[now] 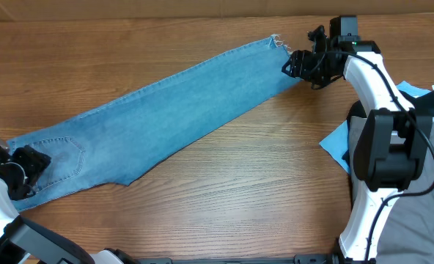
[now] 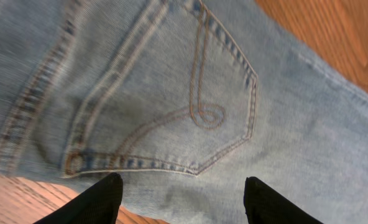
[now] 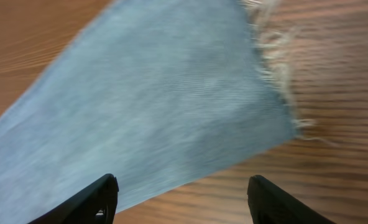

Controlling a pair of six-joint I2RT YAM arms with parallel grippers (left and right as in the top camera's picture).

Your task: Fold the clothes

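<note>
The light-blue jeans [image 1: 166, 110] lie flat on the wooden table, folded lengthwise, running from the waist at lower left to the frayed hem [image 1: 277, 42] at upper right. My left gripper [image 1: 28, 165] is open over the waist end, its fingers [image 2: 183, 190] above the back pocket [image 2: 190, 106]. My right gripper [image 1: 294, 64] is open beside the ankle end, its fingers [image 3: 183, 190] above the leg's lower edge near the frayed hem [image 3: 277, 68]. Neither holds cloth.
A grey-beige garment [image 1: 422, 213] and a light-blue cloth [image 1: 338, 143] lie at the right table edge beside my right arm's base. Bare wood [image 1: 261, 183] spreads in front of the jeans.
</note>
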